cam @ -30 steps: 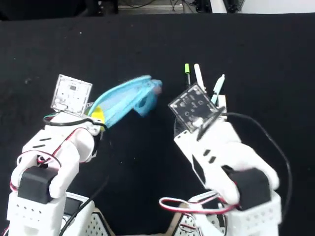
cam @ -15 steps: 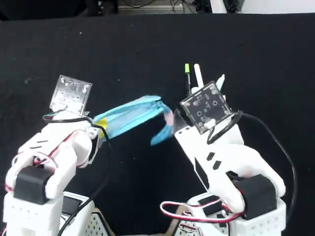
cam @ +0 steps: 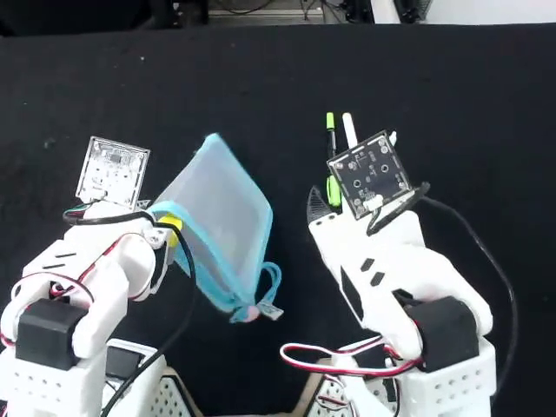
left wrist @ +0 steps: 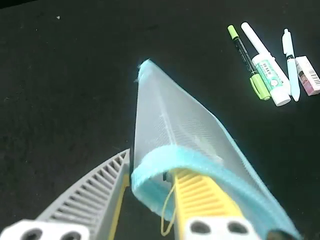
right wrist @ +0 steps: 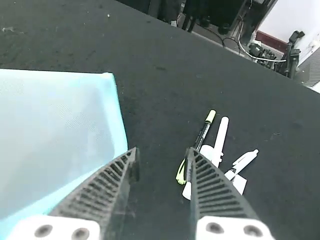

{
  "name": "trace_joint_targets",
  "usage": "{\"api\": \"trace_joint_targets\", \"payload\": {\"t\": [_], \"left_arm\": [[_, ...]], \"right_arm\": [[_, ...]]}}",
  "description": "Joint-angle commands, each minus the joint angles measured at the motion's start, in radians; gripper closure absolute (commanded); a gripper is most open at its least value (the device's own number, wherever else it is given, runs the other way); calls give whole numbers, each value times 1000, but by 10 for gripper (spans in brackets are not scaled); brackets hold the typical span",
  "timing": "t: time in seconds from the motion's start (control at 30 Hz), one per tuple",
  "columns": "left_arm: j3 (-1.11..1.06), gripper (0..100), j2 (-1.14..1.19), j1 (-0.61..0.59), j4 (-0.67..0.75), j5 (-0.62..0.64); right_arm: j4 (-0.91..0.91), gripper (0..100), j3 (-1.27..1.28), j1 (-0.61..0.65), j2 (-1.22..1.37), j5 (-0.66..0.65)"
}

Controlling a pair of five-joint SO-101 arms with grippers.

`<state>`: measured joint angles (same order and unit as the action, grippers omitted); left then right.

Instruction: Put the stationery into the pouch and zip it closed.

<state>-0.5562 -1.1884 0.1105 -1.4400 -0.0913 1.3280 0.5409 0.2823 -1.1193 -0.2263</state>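
Left gripper (left wrist: 150, 167): part open around the teal-trimmed edge of the pouch (cam: 221, 221), not pinching it, yellow finger on one side, grey finger on the other. The pouch hangs on the yellow finger in its mouth, slanting out over the black table (cam: 261, 78). You cannot tell whether its low corner touches the surface. The zip end with its loop (cam: 261, 300) droops at the pouch's near corner, toward the arm bases. Right gripper (right wrist: 161, 160): jaws spread, nothing between them, near the pouch's right side but apart from it. Beyond the pouch and off to its right, well apart from it, the stationery lies in a tight row on the table: green highlighter (left wrist: 247, 62), white marker (left wrist: 265, 65), light blue pen (left wrist: 290, 65), eraser (left wrist: 307, 75). None is in the pouch yet. Handling, as a judgement: the pouch looks like thin mesh, light and floppy, so it will sag wherever you do not hold it. Take it by the stiffer zip trim, one gripper toward each end, to hold the mouth open. The pens look light, hard and smooth, so they are likely to roll or slip; pinch each across mid-barrel. The eraser is small and probably grippy; take it across its short sides.
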Motion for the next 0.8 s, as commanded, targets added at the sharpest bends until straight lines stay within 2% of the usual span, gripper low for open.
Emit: {"api": "trace_joint_targets", "payload": {"t": [0.0,0.13,0.3,0.43,0.6,0.77], "left_arm": [[-18,874,-2,-4,58,6],[-21,980,-2,-4,106,9],[-21,970,-2,-4,115,12],[-21,970,-2,-4,120,14],[-15,970,-2,-13,152,17],[21,970,0,-87,218,175]], "right_arm": [[-17,860,-4,-11,2,9],[-6,860,-4,-11,2,8],[64,861,-4,0,2,11],[97,858,8,164,1,3],[37,857,74,400,1,11],[-110,857,199,470,1,12]]}}
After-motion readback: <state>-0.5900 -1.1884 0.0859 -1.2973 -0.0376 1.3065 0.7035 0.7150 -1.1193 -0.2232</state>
